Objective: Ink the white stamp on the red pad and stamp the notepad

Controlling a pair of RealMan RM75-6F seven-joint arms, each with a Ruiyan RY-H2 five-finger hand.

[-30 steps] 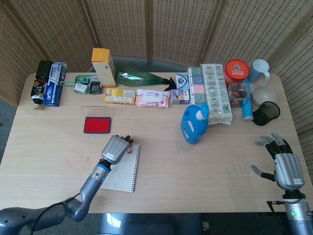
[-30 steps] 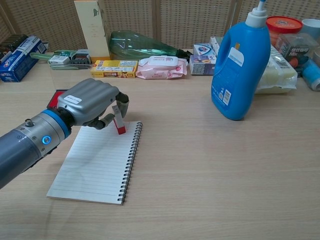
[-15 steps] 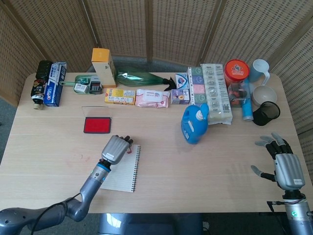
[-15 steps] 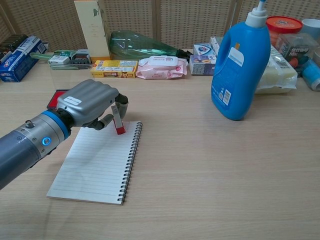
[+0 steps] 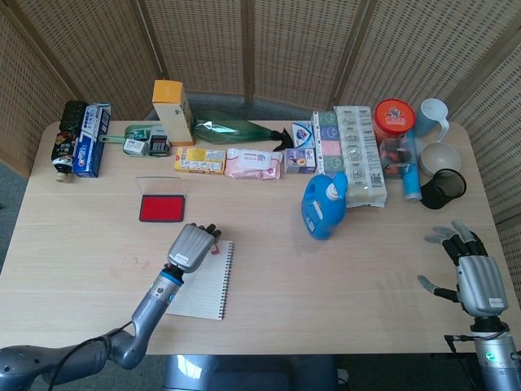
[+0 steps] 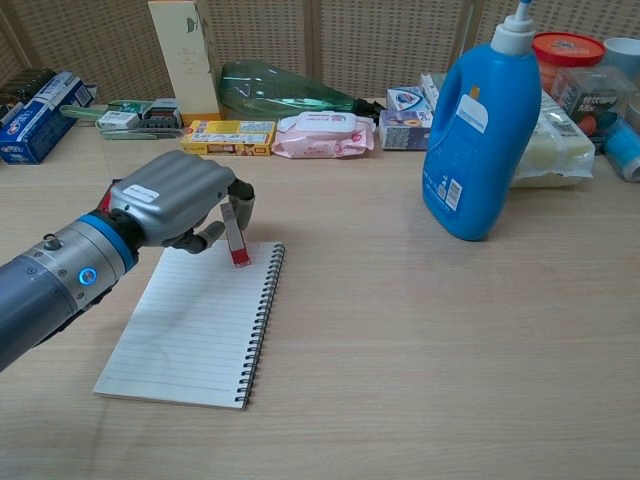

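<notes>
- The left hand (image 6: 170, 198) had lifted a little since a second ago, and the stamp (image 6: 236, 236) had gone up with it.
- Its fingers (image 6: 240, 193) were clenched around the stamp, red end down, just over the top corner of the notepad (image 6: 195, 325).
- The red pad (image 5: 162, 208) lay on the bench (image 5: 326, 277) just past the notepad, near the left hand.
- The right hand (image 5: 472, 273) was far off at the other side of the bench, holding nothing, with its fingers spread.
- A blue bottle (image 6: 483, 130) stood near the middle.
</notes>
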